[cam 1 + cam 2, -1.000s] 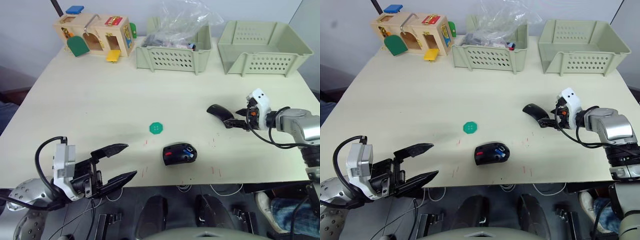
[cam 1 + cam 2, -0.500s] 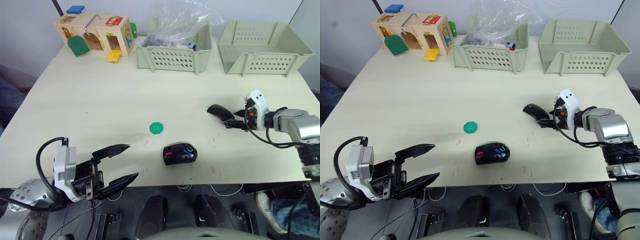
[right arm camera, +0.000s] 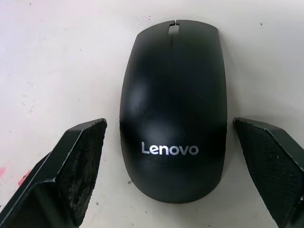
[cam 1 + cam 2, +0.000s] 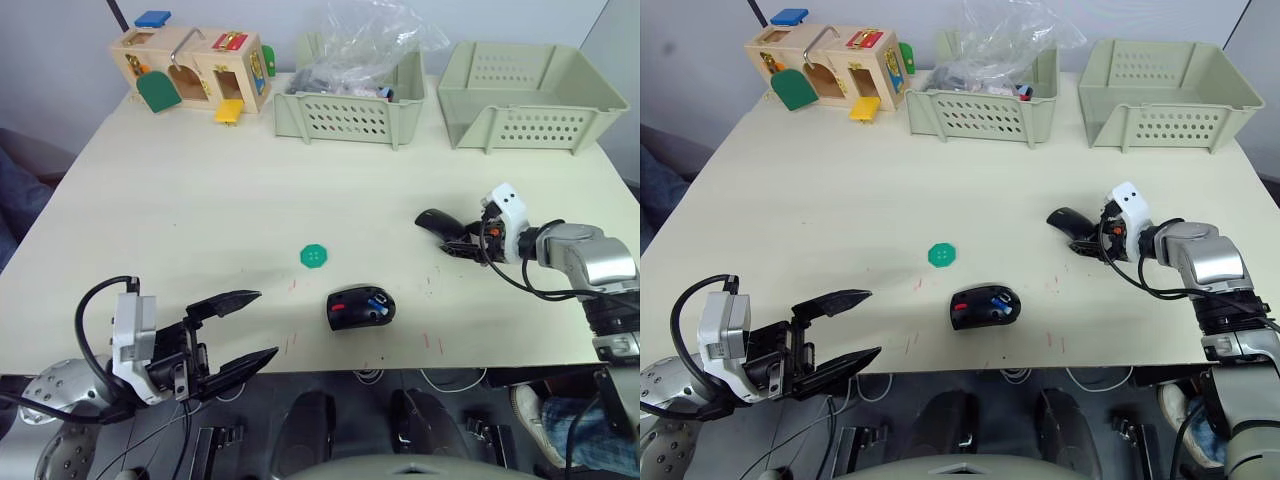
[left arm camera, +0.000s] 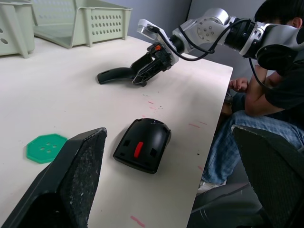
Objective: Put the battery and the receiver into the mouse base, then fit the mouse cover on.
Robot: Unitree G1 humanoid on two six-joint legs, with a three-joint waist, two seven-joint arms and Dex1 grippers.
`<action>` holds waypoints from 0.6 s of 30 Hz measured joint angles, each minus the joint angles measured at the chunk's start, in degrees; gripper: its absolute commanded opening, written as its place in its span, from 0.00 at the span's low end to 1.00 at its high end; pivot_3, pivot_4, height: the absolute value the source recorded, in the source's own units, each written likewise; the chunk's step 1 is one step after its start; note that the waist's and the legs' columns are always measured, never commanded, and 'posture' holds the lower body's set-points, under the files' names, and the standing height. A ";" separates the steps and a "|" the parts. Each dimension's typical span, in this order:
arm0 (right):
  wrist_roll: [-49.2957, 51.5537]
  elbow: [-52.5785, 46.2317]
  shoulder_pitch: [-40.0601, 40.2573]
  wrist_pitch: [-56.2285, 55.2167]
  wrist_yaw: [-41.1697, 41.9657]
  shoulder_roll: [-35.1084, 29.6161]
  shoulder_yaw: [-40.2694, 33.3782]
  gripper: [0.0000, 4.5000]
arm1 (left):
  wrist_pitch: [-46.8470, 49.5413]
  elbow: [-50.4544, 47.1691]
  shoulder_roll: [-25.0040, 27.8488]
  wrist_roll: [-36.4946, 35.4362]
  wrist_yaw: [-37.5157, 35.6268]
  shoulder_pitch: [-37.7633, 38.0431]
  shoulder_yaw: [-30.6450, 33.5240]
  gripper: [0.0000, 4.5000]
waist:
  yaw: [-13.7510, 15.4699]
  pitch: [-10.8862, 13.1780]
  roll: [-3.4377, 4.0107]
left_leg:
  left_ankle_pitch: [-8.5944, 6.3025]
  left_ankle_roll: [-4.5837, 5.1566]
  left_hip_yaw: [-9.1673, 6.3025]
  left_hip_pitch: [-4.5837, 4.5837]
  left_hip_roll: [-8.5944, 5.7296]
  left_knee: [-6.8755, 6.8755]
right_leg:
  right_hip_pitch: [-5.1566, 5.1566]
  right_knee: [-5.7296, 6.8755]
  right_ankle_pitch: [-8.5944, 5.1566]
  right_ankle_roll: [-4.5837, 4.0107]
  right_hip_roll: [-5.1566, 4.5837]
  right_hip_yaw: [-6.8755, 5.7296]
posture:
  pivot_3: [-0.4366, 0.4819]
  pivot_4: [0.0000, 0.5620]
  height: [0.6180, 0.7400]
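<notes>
We log a broad cream rectangular table (image 4: 200, 200) across most of the head frame. Along its top edge sit two pale-green perforated plastic baskets: an empty one (image 4: 525, 95) at upper right, and one at top centre (image 4: 345, 110) holding a crumpled clear plastic bag (image 4: 375, 40). A wooden latch-board box with coloured doors (image 4: 190, 70) stands at upper left.

The left gripper (image 4: 235, 333) hangs at lower left, off the table's near edge, its fingers spread wide apart and holding nothing. The right gripper (image 4: 462, 246) lies low at mid right; in its wrist view the two black fingers (image 3: 71, 171) are spread on either side of the smooth curved black plastic mouse cover (image 3: 173, 109), with gaps showing on both sides. That cover rests on the table at mid right (image 4: 438, 222).

The black oval mouse base with red wheel (image 4: 360, 307) sits at lower centre, well apart from the cover. A small blue cylindrical battery (image 4: 376, 300) lies inside its compartment. A flat green octagonal disc (image 4: 314, 257) lies just up-left of the base.

We cannot make out the receiver.
</notes>
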 measured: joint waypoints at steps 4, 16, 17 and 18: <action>-0.04 -0.80 0.44 0.08 0.02 -0.25 -0.03 1.00 | 0.00 0.02 0.00 0.00 0.00 -0.01 0.00 0.99 | 0.00 0.00 0.00 | 0.00 0.00 -0.01 -0.01 0.00 0.00 | 0.00 0.00 0.00 0.01 0.00 0.00 | 0.48 0.27 1.00; -0.15 -1.79 0.89 0.09 0.03 -1.04 -0.07 1.00 | 0.00 0.08 0.00 0.20 0.05 -0.23 -0.19 0.99 | -0.03 0.00 0.01 | 0.00 0.00 -0.01 0.00 0.00 0.00 | 0.00 0.00 -0.01 -0.01 0.00 0.00 | 0.48 0.27 1.00; -0.28 -1.78 0.89 0.05 0.01 -1.04 -0.07 1.00 | 0.00 0.08 0.01 0.23 0.06 -0.23 -0.24 0.99 | -0.03 0.00 0.01 | 0.00 0.00 -0.01 0.00 0.00 0.00 | 0.00 0.00 -0.01 -0.01 0.00 0.00 | 0.48 0.27 1.00; -0.46 -1.79 0.89 0.03 0.01 -1.04 -0.07 1.00 | 0.00 0.08 0.01 0.36 0.07 -0.24 -0.30 0.99 | -0.02 0.00 0.01 | 0.00 0.00 -0.01 0.00 0.00 0.00 | 0.00 0.00 -0.01 -0.01 0.00 0.00 | 0.48 0.27 1.00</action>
